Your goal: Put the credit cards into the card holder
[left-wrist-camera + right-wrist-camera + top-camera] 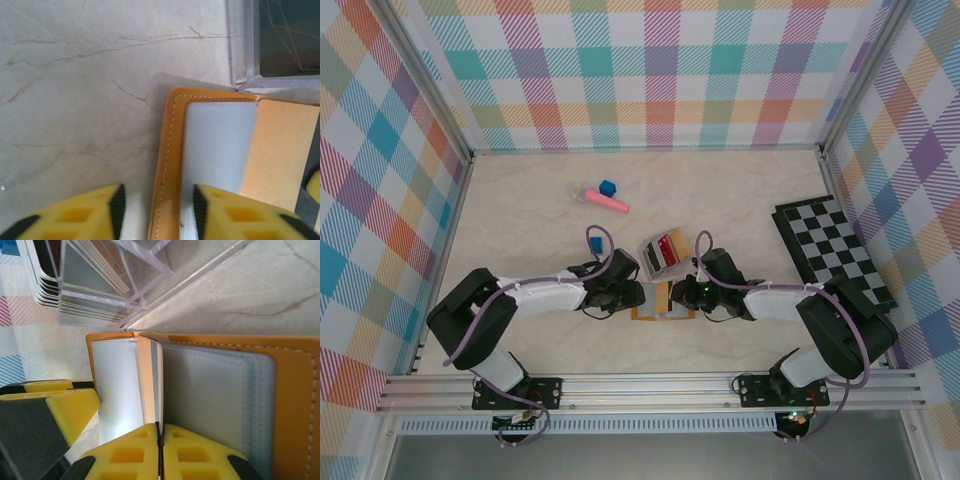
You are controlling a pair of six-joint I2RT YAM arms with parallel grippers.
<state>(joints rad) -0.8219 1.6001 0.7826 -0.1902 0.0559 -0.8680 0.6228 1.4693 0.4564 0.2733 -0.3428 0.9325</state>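
Opening up the flat orange-brown leather-look folding card holder (665,303) is looking like the step in hand, judging by how both arms are meeting over it near the front middle of the pale marbled surface (75,100). The holder is lying spread on that surface, its grey-white inner pockets facing up.

The right hand (160,429) is pinching, yellow fingers fully together, on a thin tan leaf (147,385) standing up along the holder's fold. It is reading as an inner flap of the card holder rather than a card, though I cannot be sure. The left hand (157,194) is hovering with its jaws partly apart, straddling the holder's stitched left edge and gripping nothing that I can see. Whether its pads are touching the leather I cannot tell.

The thin rectangular credit cards (670,244), red, grey and dark, are standing in a packed row inside a clear acrylic stand (241,50) just behind the holder, so in my judgement none is loaded yet.

The next move is calling for one hand to be pinning the holder open while the other is drawing a single card from the stand and squaring its edge to a pocket mouth.
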